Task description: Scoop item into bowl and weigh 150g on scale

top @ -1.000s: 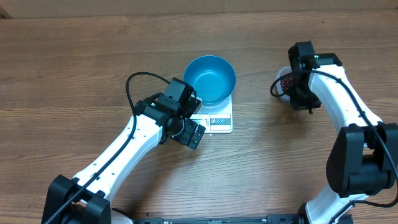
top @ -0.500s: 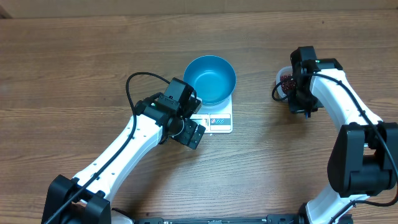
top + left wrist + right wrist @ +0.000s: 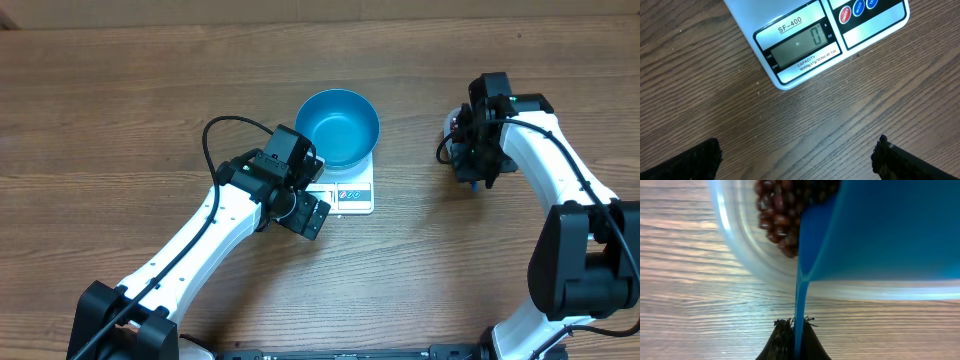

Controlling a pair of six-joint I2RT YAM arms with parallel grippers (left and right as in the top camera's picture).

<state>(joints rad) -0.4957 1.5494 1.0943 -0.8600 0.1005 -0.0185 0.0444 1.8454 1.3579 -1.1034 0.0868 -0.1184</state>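
Currently small blue plastic scoop [image 3: 880,230] is being clamped by its handle in right claw [image 3: 792,339], at clear plastic tub [image 3: 740,250] of dark red-brown beans [image 3: 775,210], 3 o'clock of empty round blue bowl [image 3: 338,127] on white square scale [image 3: 350,188]. Empty left claw [image 3: 795,167] is being held wide. Risk: thin handle twisting, beans being spilled. Zero readout is being shown only by left wrist.

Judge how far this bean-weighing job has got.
Done: the empty blue bowl sits on the scale, display reading 0. In hand: right jaws shut on the handle of the blue scoop, at the beans in the clear tub. Left: transferring beans to target weight.
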